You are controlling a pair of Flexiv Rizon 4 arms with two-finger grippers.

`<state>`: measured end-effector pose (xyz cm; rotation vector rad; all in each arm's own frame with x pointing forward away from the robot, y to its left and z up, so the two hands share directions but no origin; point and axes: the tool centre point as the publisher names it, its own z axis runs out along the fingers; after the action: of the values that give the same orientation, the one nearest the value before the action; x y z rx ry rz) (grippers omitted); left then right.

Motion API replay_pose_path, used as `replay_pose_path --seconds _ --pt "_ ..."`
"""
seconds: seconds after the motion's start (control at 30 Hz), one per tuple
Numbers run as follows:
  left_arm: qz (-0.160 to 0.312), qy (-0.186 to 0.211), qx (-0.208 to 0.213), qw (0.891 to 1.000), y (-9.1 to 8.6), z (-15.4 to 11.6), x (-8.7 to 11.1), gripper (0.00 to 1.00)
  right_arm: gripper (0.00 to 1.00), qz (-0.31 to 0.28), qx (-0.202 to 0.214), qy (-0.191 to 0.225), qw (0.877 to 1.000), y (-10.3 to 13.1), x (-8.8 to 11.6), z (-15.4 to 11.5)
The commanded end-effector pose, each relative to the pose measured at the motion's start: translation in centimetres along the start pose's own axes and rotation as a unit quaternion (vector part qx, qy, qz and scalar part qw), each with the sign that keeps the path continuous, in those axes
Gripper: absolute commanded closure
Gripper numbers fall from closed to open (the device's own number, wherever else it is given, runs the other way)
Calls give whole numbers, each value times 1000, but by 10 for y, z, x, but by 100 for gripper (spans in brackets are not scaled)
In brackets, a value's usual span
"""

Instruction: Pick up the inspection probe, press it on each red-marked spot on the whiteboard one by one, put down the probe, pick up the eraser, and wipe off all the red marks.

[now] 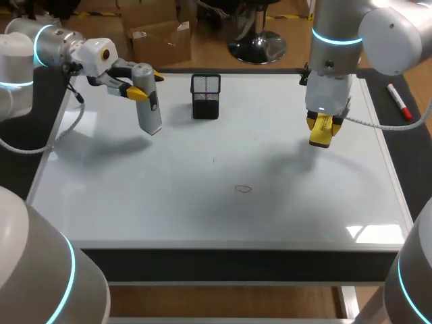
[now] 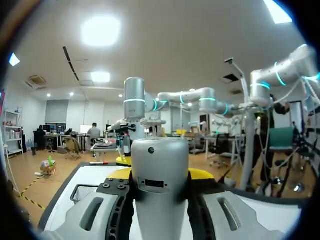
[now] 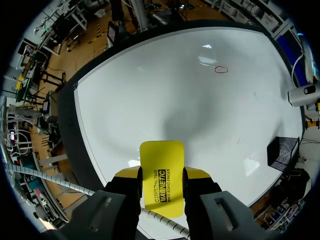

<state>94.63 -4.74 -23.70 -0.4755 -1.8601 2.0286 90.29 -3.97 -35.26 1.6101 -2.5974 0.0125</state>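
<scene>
- The left end effector (image 1: 147,85) is hanging over the 10 o'clock corner of the glossy white rectangular whiteboard (image 1: 169,202). Its two yellow-tipped fingers are clamping from both sides on the upper body of the smooth grey, blunt-nosed inspection probe (image 1: 150,111), which is pointing down, clear of the board.
- The probe is looking rigid, fairly hefty and slick-sided. I am judging that a firm hold high on its flat flanks, where it is gripped now, is the best guard against twisting under pressing.
- The black wire-mesh pen holder (image 1: 205,96) is standing at 12 o'clock, near the probe but apart from it.
- The small red looped pen mark (image 1: 243,189) is lying near the board's middle, toward 6 o'clock. It is the only red spot I am making out, and it is not yet wiped.
- The right end effector (image 1: 322,128) is hovering above 2 o'clock. Its fingers are standing part-way open and pinching the flat yellow rectangular eraser (image 3: 161,170) by its two long edges, with the free end sticking out past the fingertips.
- The eraser is seeming light and stiff, and gripping it by the edges is probably leaving its wiping face free.
- The red-capped white marker pen (image 1: 399,101) is lying on the dark worktop (image 1: 412,155), off the board at 2 o'clock.
</scene>
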Motion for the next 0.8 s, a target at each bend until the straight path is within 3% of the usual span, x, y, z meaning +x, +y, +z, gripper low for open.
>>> replay_pose_path --seconds 0.03,0.57,0.8 --pt "0 7 5 1000 3 -4 -4 100 100 -1 2 1 1000 0 1 -1" --pt "0 7 5 1000 3 -4 -4 100 100 -1 2 1 1000 0 1 -1" --pt "0 7 5 1000 3 -4 -4 100 100 -14 -9 6 1000 40 -25 0"
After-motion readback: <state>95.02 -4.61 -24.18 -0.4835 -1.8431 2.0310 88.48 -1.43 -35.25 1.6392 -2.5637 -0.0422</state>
